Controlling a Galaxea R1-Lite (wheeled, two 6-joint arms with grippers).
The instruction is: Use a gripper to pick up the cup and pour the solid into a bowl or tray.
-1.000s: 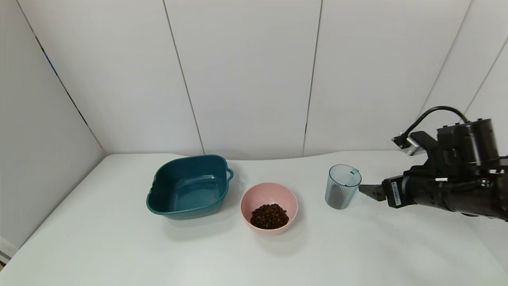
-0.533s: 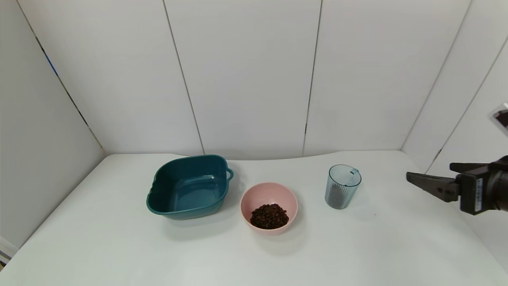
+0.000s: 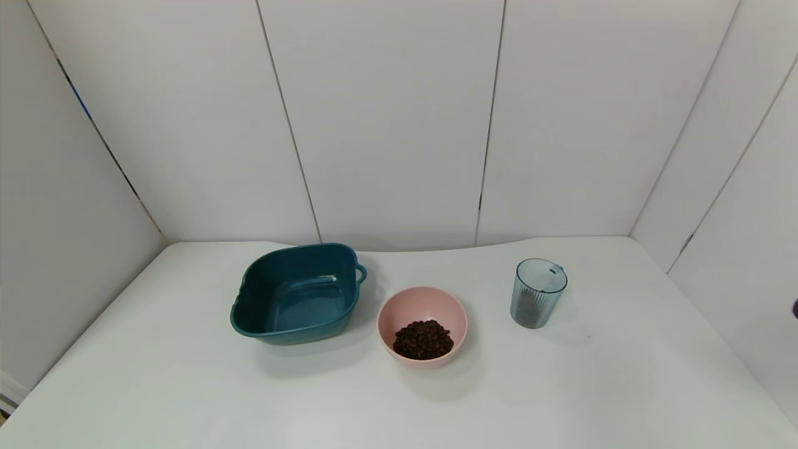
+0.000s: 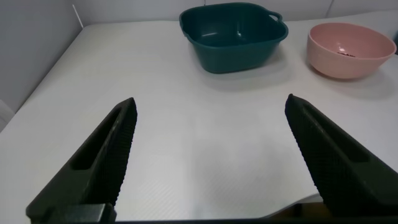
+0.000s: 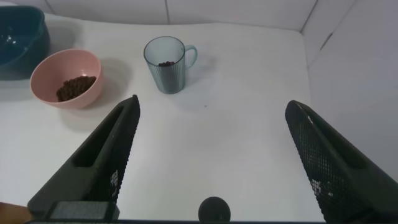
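Note:
The blue-grey ribbed cup (image 3: 537,293) stands upright on the white table, right of the pink bowl (image 3: 423,301). A few dark pieces lie in the cup's bottom (image 5: 165,63). The heap of dark brown solid (image 3: 423,339) lies in the pink bowl. Neither gripper shows in the head view. My right gripper (image 5: 211,109) is open and empty, held back from the cup (image 5: 166,73) near the table's right side. My left gripper (image 4: 211,107) is open and empty over the table's near left part, with the bowl (image 4: 367,59) far ahead.
A dark teal squarish tray (image 3: 296,293) with handles stands left of the bowl, empty. White wall panels close the table at the back and both sides. A tiny dark speck (image 3: 588,337) lies on the table right of the cup.
My right gripper drew back from the cup to the right and left the head view. The cup, bowl and tray have not moved.

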